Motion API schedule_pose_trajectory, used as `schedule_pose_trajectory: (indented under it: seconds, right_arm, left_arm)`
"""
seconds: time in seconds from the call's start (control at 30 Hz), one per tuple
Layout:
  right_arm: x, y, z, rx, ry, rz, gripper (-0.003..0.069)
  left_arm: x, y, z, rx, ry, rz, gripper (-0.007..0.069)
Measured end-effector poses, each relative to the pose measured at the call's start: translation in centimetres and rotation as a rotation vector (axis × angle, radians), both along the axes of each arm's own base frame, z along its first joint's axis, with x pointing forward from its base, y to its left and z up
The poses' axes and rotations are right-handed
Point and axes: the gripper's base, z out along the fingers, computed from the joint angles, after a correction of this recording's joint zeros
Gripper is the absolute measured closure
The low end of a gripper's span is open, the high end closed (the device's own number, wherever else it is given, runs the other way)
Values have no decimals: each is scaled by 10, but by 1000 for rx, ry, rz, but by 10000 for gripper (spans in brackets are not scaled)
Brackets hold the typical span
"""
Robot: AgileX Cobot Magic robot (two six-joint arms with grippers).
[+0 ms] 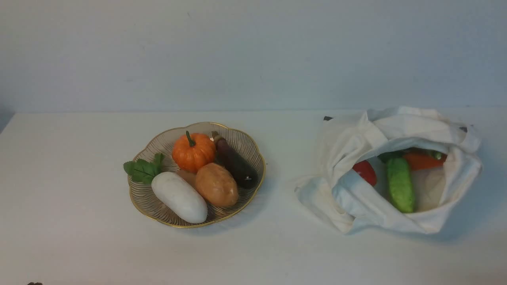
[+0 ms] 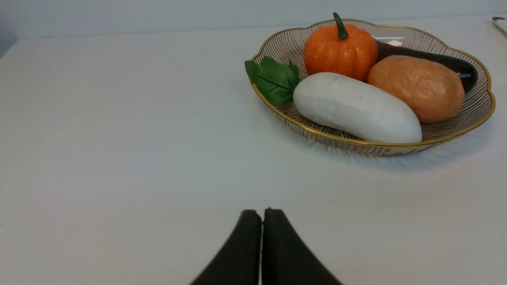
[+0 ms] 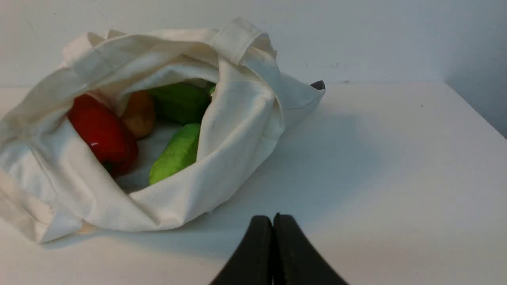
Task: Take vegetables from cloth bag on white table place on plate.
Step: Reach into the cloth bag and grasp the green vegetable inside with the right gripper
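Left claw (image 2: 262,215) and right claw (image 3: 273,221) are both closed, and we see nothing between their tips. The vegetables that remain to be moved lie inside the cloth bag (image 1: 376,206), on the robot's right: we can see a red pepper (image 1: 365,173), a bright green cucumber (image 1: 400,186), an orange vegetable (image 1: 422,161) and something dark green (image 3: 182,101) deeper among the folds. Because the cloth hides part of the inside, we cannot tell the exact number. Further out, to the left of the bag and well apart from it, stands the plate (image 1: 148,215), which already carries a pumpkin (image 1: 194,152), a potato (image 1: 216,185), an eggplant (image 1: 237,165) and a white radish (image 1: 179,197) with its leaves over the rim. We judge that the task is perhaps half done: the plate is well filled, but the bag must still be emptied onto it.
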Motion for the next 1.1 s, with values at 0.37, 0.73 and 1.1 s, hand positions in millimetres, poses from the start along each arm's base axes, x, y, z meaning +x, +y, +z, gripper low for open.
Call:
schedule_pose_trajectory:
  seconds: [0.37,0.73,1.1]
  right_arm:
    - [0,0,0,-1,0,0,673]
    - [0,0,0,-2,0,0,673]
    - [2,2,20,278,-247,-4,673]
  left_arm:
    - [0,0,0,0,0,0,633]
    - [0,0,0,0,0,0,633]
    - [0,0,0,0,0,0,633]
